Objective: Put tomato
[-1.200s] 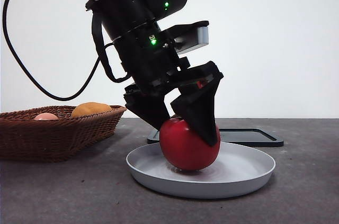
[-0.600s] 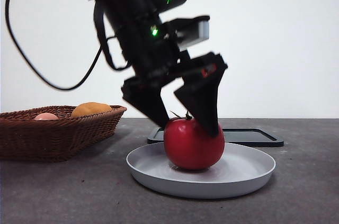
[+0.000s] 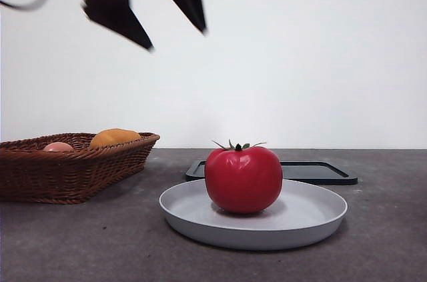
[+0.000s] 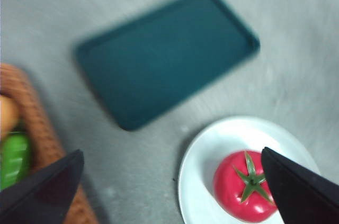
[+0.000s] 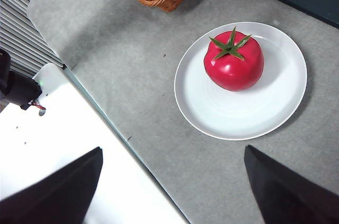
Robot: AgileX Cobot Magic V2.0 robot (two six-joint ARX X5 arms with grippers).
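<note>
The glossy red tomato (image 3: 243, 179) with its green stem stands upright on the white plate (image 3: 313, 219) in the middle of the table. It also shows in the left wrist view (image 4: 244, 188) and in the right wrist view (image 5: 233, 61). My left gripper (image 3: 152, 12) is open and empty, high above the table at the upper left of the front view, well clear of the tomato. In its own view its jaws (image 4: 175, 181) stand wide apart. My right gripper (image 5: 175, 192) is open and empty, high above the table's edge.
A brown wicker basket (image 3: 73, 165) at the left holds an orange-yellow fruit (image 3: 115, 137) and a pale pink fruit (image 3: 58, 147). A flat dark tray (image 3: 313, 172) lies behind the plate. The table's edge and a white surface (image 5: 63, 144) show in the right wrist view.
My left gripper has let go of the tomato and risen up and to the left, away from the plate. The tomato now stands upright on the plate.
</note>
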